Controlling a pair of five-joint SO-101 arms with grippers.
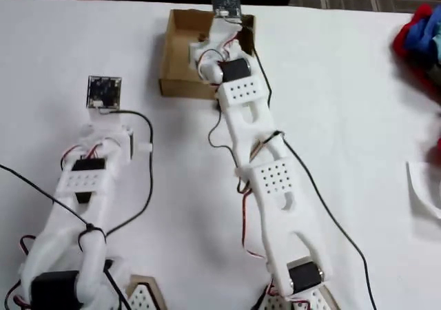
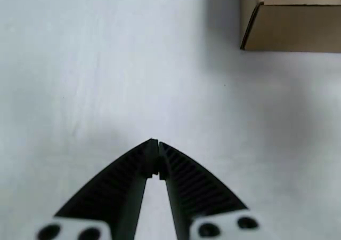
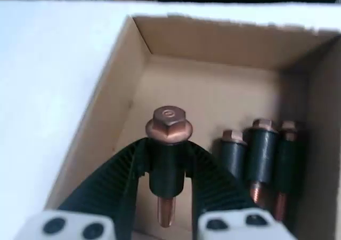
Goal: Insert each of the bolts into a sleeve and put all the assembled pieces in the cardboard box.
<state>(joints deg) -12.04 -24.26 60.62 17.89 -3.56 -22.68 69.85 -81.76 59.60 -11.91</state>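
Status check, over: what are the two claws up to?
Right claw shut on a sleeved bolt, over the cardboard box. Left claw shut, empty, near the box. Three sleeved bolts inside.

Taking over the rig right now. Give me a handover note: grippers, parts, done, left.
Right gripper: shut on an assembled piece, bolt through its sleeve, held over the inside of the cardboard box.
Left gripper: shut, holding nothing, above the table beside the box.
Done: three assembled pieces lie side by side on the box floor along one wall; the fourth is assembled and in the right gripper.
Left: release the held piece into the box. Probably the last step, but check for loose parts off camera.
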